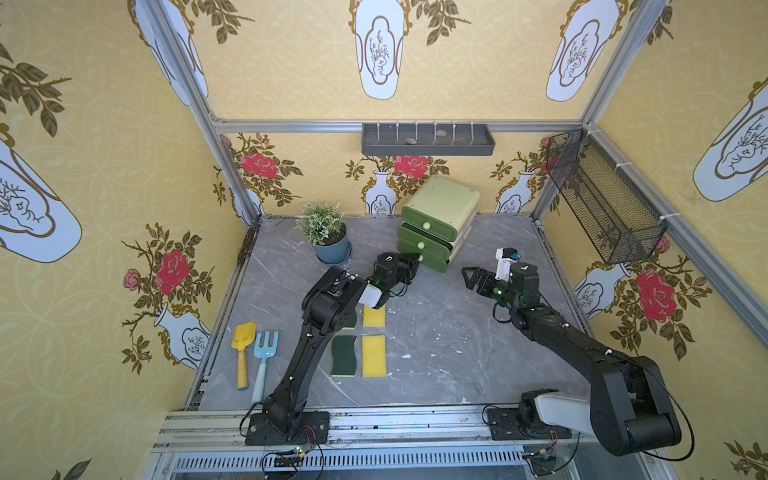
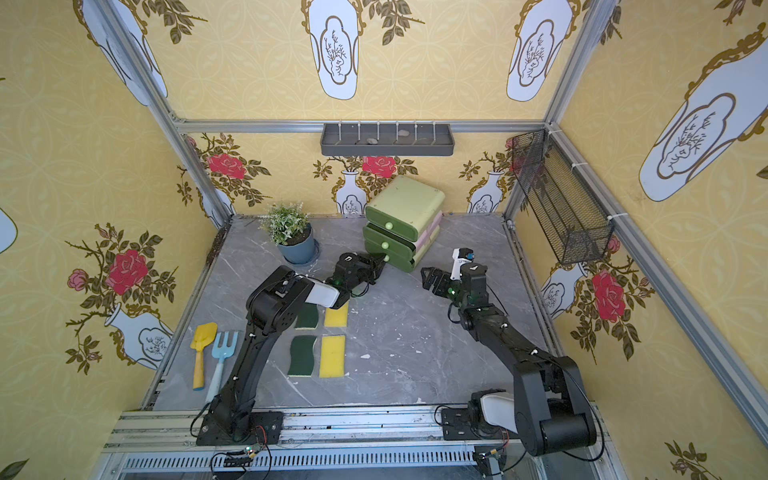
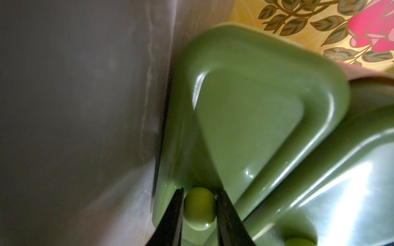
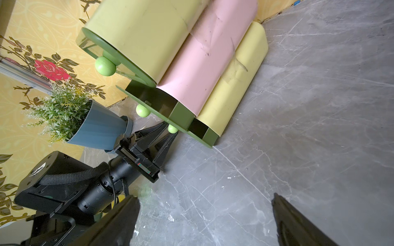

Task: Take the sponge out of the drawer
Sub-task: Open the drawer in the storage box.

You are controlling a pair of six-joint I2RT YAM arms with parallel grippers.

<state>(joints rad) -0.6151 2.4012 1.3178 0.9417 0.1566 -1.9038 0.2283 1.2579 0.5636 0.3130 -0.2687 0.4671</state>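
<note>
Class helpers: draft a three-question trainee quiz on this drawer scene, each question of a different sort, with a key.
1. True or false: the right gripper is shut.
2. Multiple choice: the left gripper has its fingers on either side of which knob of the drawer unit? A top, B middle, C bottom.
3. Fill in: ____ sponges lie on the table.

Key: 1 false, it stands wide open. 2 C, the bottom knob. 3 four, two of them partly hidden under the left arm.
</note>
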